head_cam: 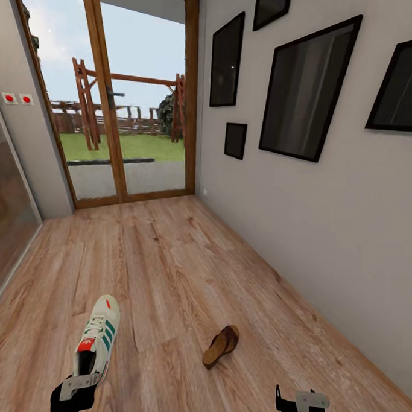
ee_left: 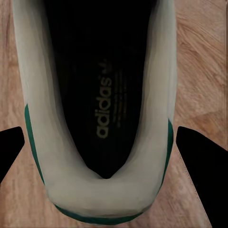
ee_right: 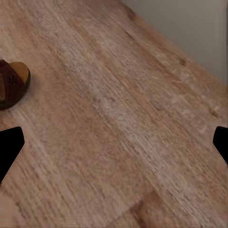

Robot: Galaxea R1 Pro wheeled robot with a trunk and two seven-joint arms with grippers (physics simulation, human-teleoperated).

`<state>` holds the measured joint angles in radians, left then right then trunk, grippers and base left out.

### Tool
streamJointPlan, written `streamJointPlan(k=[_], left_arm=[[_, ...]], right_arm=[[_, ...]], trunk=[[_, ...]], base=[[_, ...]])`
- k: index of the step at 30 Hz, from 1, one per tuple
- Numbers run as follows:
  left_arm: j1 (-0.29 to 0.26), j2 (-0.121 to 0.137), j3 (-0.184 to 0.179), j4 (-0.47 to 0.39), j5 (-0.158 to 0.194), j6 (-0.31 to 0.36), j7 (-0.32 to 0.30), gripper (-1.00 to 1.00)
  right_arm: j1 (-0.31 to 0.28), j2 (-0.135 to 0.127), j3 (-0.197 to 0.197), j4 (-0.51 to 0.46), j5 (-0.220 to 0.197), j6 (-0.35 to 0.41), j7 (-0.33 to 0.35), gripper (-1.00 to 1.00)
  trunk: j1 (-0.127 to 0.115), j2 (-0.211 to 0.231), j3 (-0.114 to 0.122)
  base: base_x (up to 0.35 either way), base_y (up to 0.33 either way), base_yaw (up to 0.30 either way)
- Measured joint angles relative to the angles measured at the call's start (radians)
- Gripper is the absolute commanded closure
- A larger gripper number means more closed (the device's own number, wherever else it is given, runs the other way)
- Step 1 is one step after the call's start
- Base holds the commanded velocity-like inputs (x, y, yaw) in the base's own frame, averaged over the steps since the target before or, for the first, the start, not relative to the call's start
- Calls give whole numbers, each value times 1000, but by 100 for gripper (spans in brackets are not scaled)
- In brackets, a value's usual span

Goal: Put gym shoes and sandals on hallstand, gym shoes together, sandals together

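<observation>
In the head view, one gym shoe (head_cam: 97, 340) is held up off the corridor floor (head_cam: 166, 270), its heel in the left gripper (head_cam: 75, 387); a sandal (head_cam: 220, 346) lies well apart from it, nearer the wall (head_cam: 326, 224), ahead of the right gripper (head_cam: 301, 403). In the left wrist view, the shoe's heel opening (ee_left: 102, 95) is framed between widely spread fingers (ee_left: 10, 147). In the right wrist view, the fingers (ee_right: 9, 147) are likewise spread apart over bare planks, the sandal (ee_right: 12, 84) off to one side

I see matt wood-grain planks on the corridor floor (head_cam: 184, 271). The gym shoe (head_cam: 97, 340) looks smooth white leather; the sandal (head_cam: 220, 346) looks dull brown leather.
</observation>
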<state>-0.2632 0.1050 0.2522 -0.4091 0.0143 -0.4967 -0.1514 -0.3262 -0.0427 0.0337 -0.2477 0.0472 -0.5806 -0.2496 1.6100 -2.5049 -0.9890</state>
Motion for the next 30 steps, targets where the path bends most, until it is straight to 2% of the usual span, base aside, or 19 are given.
streamJointPlan(k=[13, 22, 30], left_arm=[[0, 0, 0, 0, 0, 0, 0, 100], [0, 0, 0, 0, 0, 0, 0, 100], [0, 0, 0, 0, 0, 0, 0, 100]], right_arm=[[0, 1, 0, 0, 0, 0, 0, -100], [0, 3, 1, -1, 0, 0, 0, -100], [0, 4, 1, -1, 0, 0, 0, -100]], trunk=[[-6, 3, 69], [-10, 6, 107], [-41, 62, 133]], base=[[0, 0, 0], [0, 0, 0], [0, 0, 0]])
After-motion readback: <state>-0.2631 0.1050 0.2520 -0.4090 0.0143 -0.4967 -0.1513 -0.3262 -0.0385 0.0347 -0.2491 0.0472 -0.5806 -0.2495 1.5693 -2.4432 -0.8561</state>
